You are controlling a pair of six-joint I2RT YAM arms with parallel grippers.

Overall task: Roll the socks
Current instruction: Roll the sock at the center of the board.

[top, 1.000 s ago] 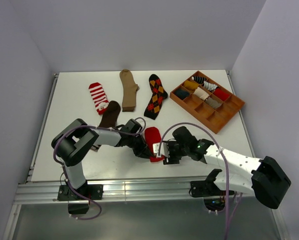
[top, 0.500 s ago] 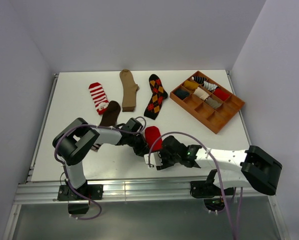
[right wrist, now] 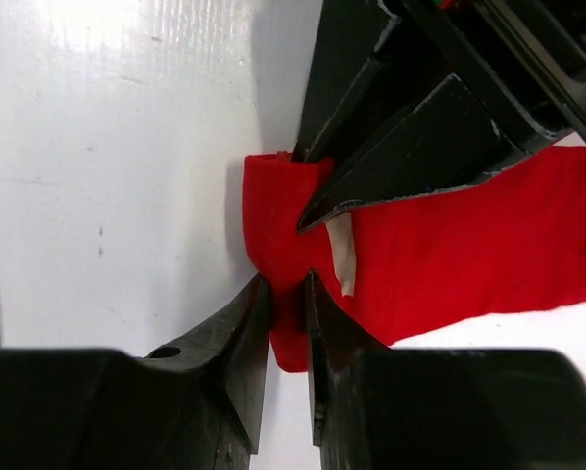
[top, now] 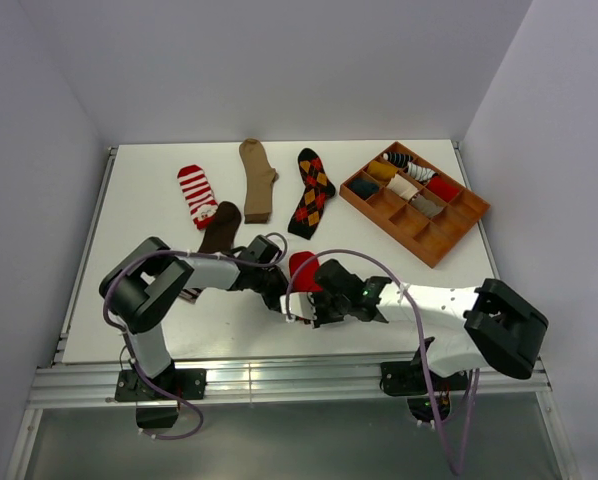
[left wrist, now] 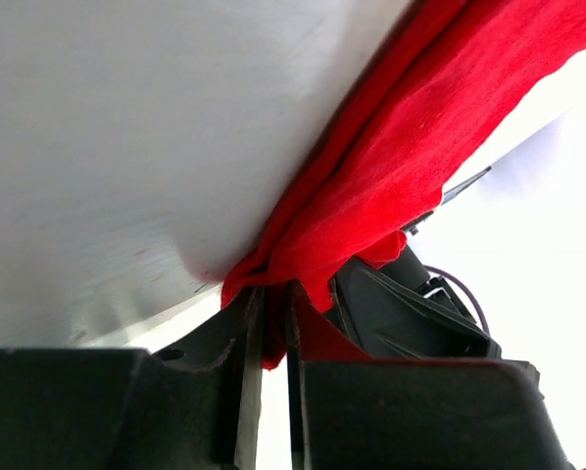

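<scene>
Top view: flat white tabletop (top: 139, 300) between pale lilac walls (top: 39, 150); soft red fabric sock (top: 302, 266) lies near its front middle.
Left wrist view: left gripper (left wrist: 270, 304) pinched on the sock's edge.
Right wrist view: right gripper (right wrist: 286, 299) clamped on its folded end.

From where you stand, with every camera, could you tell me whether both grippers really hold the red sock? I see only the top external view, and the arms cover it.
Observer: The left one does. Its wrist view shows the left gripper shut on a bunched edge of the red sock.
Operator: Thank you. And the right one?
Observer: The right gripper pinches the sock's end, with red fabric between its fingers, close beside the left gripper's tips.
Operator: Is the sock lifted?
Observer: In the right wrist view the rest of it appears to lie spread on the table.
</scene>
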